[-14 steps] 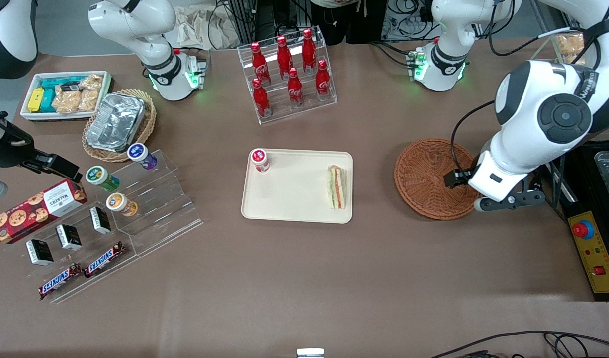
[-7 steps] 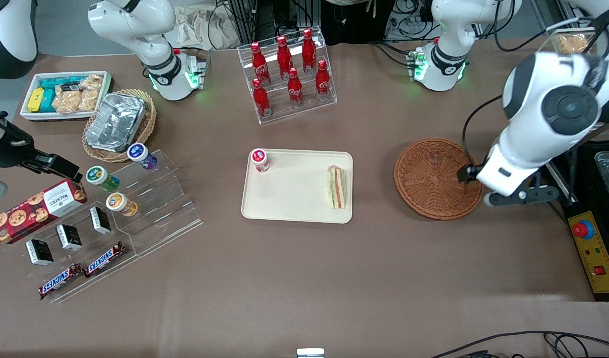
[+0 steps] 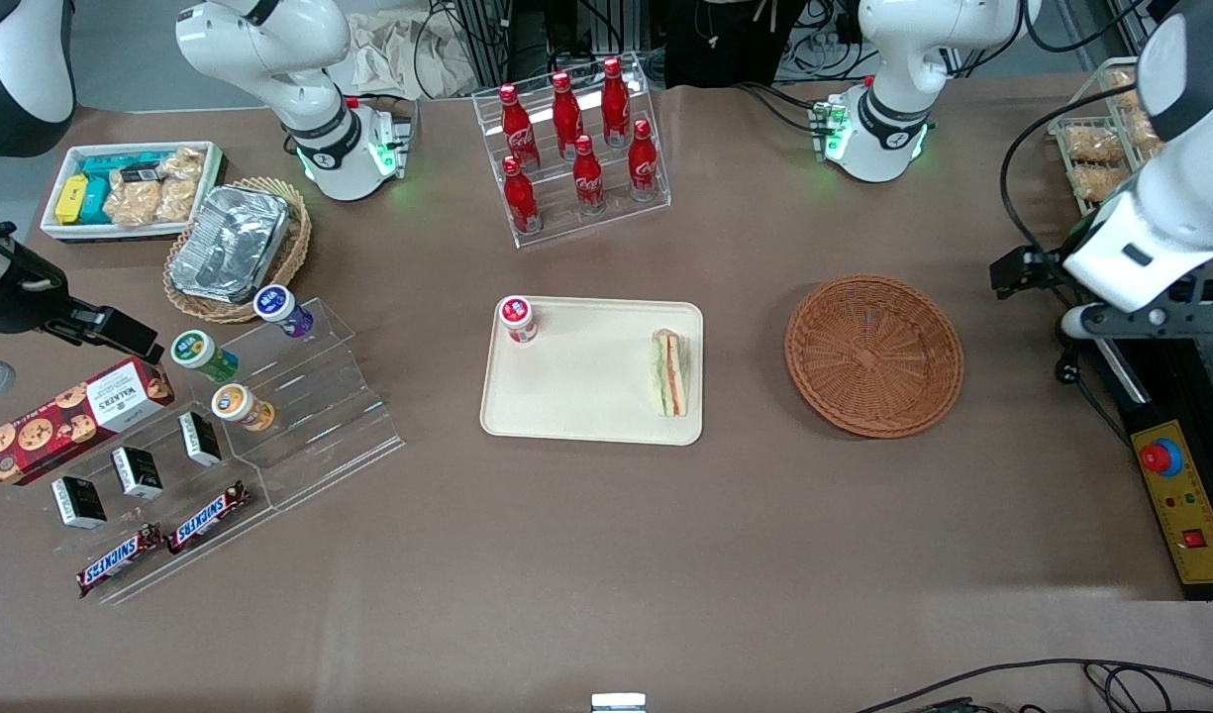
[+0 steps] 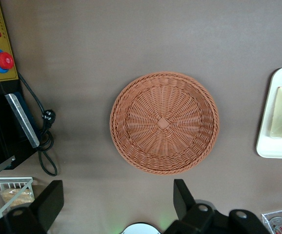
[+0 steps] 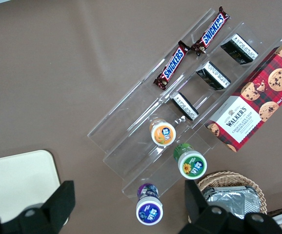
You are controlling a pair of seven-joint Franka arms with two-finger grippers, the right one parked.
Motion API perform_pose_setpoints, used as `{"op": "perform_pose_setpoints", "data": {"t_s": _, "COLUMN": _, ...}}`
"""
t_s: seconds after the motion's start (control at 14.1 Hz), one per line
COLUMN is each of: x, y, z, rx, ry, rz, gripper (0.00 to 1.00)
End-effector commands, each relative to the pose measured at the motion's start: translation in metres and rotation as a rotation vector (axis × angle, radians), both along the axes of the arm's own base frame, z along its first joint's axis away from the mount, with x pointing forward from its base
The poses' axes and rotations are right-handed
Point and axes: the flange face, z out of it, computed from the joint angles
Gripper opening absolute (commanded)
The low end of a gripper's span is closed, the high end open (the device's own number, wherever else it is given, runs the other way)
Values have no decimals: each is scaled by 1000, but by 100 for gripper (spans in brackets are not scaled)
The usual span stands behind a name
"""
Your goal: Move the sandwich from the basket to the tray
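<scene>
Sandwich (image 3: 670,373) lies on tray (image 3: 586,396), at the edge nearest basket (image 3: 873,355), small red-capped jar (image 3: 517,319) in a tray corner. Basket holds nothing. Gripper (image 4: 116,207) hangs above the working arm's table end, fingers spread, holding nothing.

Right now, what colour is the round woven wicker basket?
Reddish-brown all over, clearest in the left wrist view; the open gripper hangs above it.

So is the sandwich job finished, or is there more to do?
It looks done: the sandwich lies on the tray, and the basket holds nothing. The gripper is open, carrying nothing, high above the basket's working-arm side. Nothing visibly remains.
</scene>
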Motion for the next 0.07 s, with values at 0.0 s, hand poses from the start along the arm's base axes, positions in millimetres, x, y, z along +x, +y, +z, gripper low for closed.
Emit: {"op": "perform_pose_setpoints", "data": {"t_s": 0.0, "x": -3, "y": 0, "z": 8, "rx": -29, "ry": 25, "rz": 0, "gripper": 100}}
